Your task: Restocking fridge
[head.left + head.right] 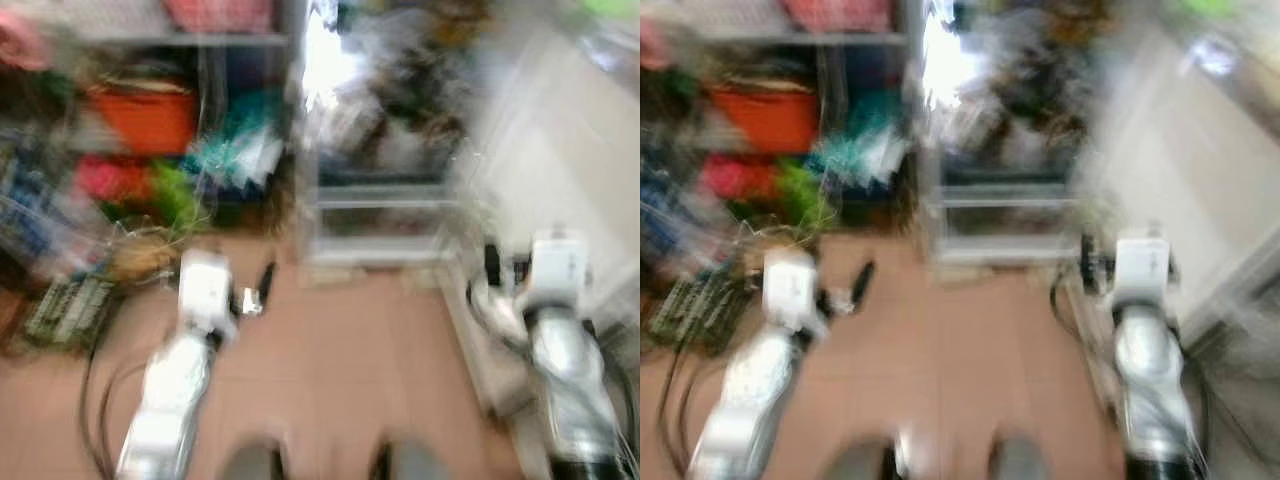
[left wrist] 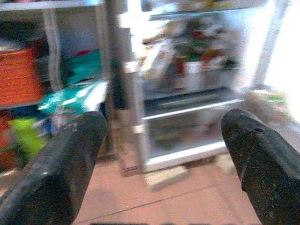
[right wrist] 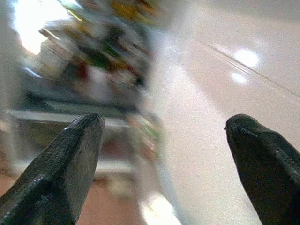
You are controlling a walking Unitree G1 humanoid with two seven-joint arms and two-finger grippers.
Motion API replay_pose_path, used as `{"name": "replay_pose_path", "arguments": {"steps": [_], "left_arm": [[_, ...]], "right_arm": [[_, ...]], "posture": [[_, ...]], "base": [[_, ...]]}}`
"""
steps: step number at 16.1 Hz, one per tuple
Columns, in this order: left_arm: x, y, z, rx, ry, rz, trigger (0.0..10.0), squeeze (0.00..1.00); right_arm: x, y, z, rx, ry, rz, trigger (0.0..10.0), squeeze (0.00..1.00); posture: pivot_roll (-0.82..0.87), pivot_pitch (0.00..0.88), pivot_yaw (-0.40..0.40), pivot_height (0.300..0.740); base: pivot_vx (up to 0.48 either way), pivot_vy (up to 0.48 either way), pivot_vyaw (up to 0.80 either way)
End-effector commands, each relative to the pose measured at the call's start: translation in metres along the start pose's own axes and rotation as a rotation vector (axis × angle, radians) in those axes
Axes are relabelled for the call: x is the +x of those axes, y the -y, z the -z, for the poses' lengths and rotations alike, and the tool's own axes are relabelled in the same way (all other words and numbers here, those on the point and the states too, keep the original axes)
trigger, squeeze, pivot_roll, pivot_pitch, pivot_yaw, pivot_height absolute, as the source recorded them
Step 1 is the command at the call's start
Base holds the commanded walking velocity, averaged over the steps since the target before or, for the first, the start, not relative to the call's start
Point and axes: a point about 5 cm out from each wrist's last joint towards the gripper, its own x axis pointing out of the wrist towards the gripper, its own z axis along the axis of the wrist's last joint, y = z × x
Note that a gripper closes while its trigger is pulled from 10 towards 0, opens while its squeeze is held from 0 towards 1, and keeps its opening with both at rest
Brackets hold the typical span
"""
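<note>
Approach | both hands spread, empty: left hand [image 2: 164, 154], right hand [image 3: 164, 159] | fridge [image 2: 197, 93] open ahead, seemingly stocked; blurred.

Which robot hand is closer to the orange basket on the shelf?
Left. The left gripper is low over the floor, below and to the right of the orange basket. The right gripper is far across, beside the white fridge door.

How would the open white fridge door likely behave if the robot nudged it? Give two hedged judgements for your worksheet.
The fridge door stands open beside the right pincer, so it would probably swing stiffly on its hinge rather than flex. Its glossy white face looks smooth, so fingers may slip. Blur hides any door load.
</note>
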Motion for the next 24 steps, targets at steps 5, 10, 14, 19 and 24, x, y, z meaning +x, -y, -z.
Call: {"name": "replay_pose_path", "arguments": {"steps": [5,10,14,19,24], "left_arm": [[-0.002,0.005,-0.002,-0.019,0.019,0.028,10.0,0.00],[-0.003,0.004,-0.001,-0.019,0.010,0.018,10.0,0.00],[-0.008,0.002,-0.002,-0.015,0.009,0.010,10.0,0.00],[-0.010,0.001,-0.003,-0.010,0.013,0.003,10.0,0.00],[-0.010,0.002,-0.003,-0.011,0.013,0.004,10.0,0.00]], "right_arm": [[0.021,0.009,-0.013,0.022,0.026,0.105,10.0,0.00],[0.046,0.010,-0.027,0.081,0.043,0.188,10.0,0.00],[0.071,-0.010,-0.047,0.156,0.091,0.095,10.0,0.00],[0.068,-0.021,-0.042,0.165,0.092,0.051,10.0,0.00],[0.069,-0.015,-0.041,0.156,0.095,0.070,10.0,0.00]], "posture": [[0.05,0.111,0.012,0.740],[0.06,0.122,0.013,0.740],[0.08,0.137,0.012,0.740],[0.08,0.140,0.009,0.740],[0.07,0.142,0.005,0.740]], "base": [[0.000,0.000,-0.57],[0.000,0.000,-0.34],[0.000,0.000,0.00],[0.155,0.000,0.00],[0.314,0.000,0.00]]}}
